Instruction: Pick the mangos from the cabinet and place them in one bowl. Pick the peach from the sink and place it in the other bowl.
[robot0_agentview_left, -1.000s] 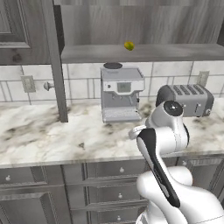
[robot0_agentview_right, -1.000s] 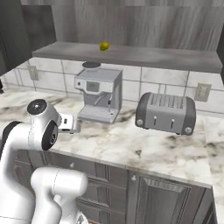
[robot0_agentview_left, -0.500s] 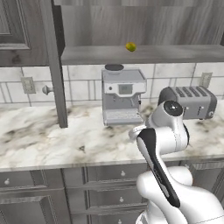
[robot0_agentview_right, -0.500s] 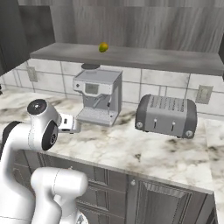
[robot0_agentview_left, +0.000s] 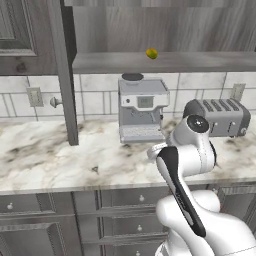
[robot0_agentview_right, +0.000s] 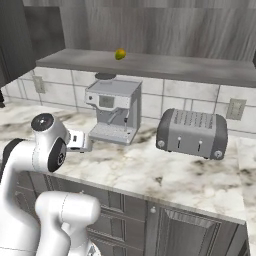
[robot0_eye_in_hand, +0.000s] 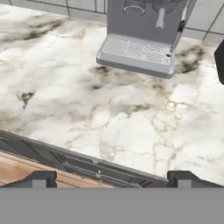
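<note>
A: Where does the yellow-green mango (robot0_agentview_left: 151, 53) sit?

B: On the grey shelf of the cabinet (robot0_agentview_left: 165, 62), which is open, its tall plank door (robot0_agentview_left: 64, 70) swung out at about 10 o'clock in the left base view. In the right base view the mango (robot0_agentview_right: 120, 54) lies at roughly 12 o'clock from the coffee machine (robot0_agentview_right: 112, 110), well above it.

A: And the arm?

B: It is folded low over the front edge of the marble counter (robot0_agentview_left: 60, 160). In the hand view the gripper (robot0_eye_in_hand: 111, 178) looks down at the counter top, with its two dark fingertips (robot0_eye_in_hand: 39, 178) standing far apart at the bottom corners, jaws spread wide and nothing between them.

A: What lies ahead of the hand?

B: The drip tray of the coffee machine (robot0_eye_in_hand: 140, 39), at about 12 o'clock in the hand view, well apart from the tips. Below the tips runs the counter's front edge.

A: Anything else on the counter?

B: A grey toaster (robot0_agentview_right: 192, 133), at 3 o'clock from the coffee machine in both base views, near it but not touching. A wall socket (robot0_agentview_right: 234, 109) sits on the tiles above the toaster, at about 1 o'clock from it.
</note>
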